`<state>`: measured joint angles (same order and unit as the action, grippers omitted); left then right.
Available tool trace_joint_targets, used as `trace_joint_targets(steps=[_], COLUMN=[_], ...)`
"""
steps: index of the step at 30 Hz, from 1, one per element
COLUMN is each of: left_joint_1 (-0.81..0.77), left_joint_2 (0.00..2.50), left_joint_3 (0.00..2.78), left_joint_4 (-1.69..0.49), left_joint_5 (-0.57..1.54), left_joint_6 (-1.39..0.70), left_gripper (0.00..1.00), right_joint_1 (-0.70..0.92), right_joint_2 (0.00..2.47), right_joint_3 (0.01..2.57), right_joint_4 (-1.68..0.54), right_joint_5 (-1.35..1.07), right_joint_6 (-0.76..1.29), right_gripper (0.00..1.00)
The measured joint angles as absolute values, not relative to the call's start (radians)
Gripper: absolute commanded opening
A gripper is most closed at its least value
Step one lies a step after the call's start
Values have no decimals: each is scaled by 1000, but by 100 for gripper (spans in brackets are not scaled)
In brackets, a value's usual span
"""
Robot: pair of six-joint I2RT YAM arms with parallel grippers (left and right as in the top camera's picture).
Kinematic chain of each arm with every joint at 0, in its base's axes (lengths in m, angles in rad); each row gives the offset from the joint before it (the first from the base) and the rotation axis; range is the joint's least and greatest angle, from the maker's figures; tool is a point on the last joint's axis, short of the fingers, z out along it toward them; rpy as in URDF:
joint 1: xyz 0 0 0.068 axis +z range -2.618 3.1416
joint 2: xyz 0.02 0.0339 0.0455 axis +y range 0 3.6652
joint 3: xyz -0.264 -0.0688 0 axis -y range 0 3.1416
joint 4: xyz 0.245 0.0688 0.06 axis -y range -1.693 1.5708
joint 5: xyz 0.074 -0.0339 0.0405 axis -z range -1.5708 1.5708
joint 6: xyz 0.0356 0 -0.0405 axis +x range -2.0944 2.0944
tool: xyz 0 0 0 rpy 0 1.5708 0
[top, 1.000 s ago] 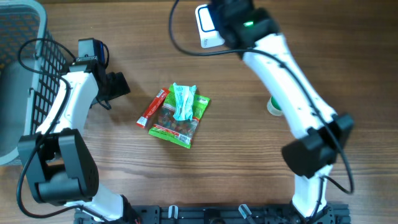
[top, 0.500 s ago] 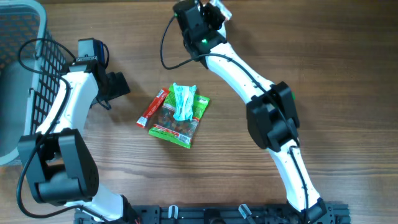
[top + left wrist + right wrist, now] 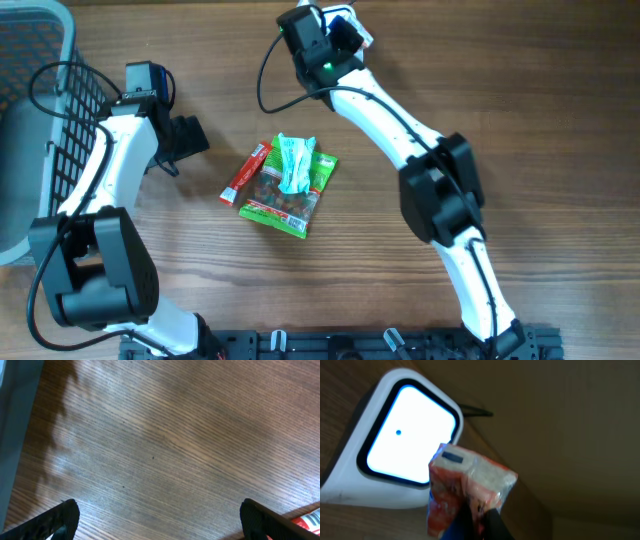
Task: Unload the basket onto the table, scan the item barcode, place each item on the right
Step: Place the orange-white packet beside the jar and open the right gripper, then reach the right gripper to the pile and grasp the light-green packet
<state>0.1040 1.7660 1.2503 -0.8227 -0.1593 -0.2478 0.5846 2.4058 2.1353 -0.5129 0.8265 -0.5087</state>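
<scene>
Right fingers (image 3: 476,519) squeeze a pack (image 3: 470,485) before the 12 o'clock scanner (image 3: 405,445), nearly scanned; left fingers (image 3: 192,136) spread; other packs (image 3: 285,185) wait.

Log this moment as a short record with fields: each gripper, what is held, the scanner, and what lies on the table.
right gripper: shut on a red and white packet
scanner: white, window lit, packet held in front of its lower corner
left gripper: open, empty, above the bare table
on the table: green snack bag with a mint-green packet lying on it, red stick packet beside it
basket: at the edge by the left arm
</scene>
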Motion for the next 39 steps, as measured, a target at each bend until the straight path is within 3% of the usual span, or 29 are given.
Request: trace_joint_targets(steps=[6, 10, 13, 17, 19, 22, 29, 35, 39], left_joint_1=[104, 104, 104, 104, 104, 104, 104, 104, 104], left_joint_2=[1766, 1766, 1766, 1766, 1766, 1766, 1766, 1766, 1766], left_joint_3=[1250, 1250, 1250, 1250, 1250, 1250, 1250, 1250, 1250], left_joint_4=[-822, -823, -823, -823, -822, -822, -822, -822, -822], left_joint_5=[-159, -159, -159, -159, -159, -159, -159, -159, -159], left_joint_6=[-247, -248, -248, -247, -247, -248, -248, -248, -248], left_gripper=[100, 100, 100, 100, 100, 100, 100, 100, 100], right_joint_1=[501, 342, 261, 188, 175, 167, 167, 184, 277], right_joint_2=[2015, 1976, 1995, 2019, 2022, 2025, 2025, 2014, 2004], right_joint_3=[2157, 2147, 2048, 1779, 1689, 1610, 1605, 1745, 1750], right_joint_4=[-1064, -1333, -1341, -1143, -1048, -1005, -1015, -1029, -1028], right_joint_5=[527, 309, 195, 91, 75, 67, 61, -220, -349], right_joint_6=[-126, 6, 44, 64, 68, 75, 75, 67, 101], right_gripper=[4, 7, 8, 9, 25, 39, 52, 52, 47])
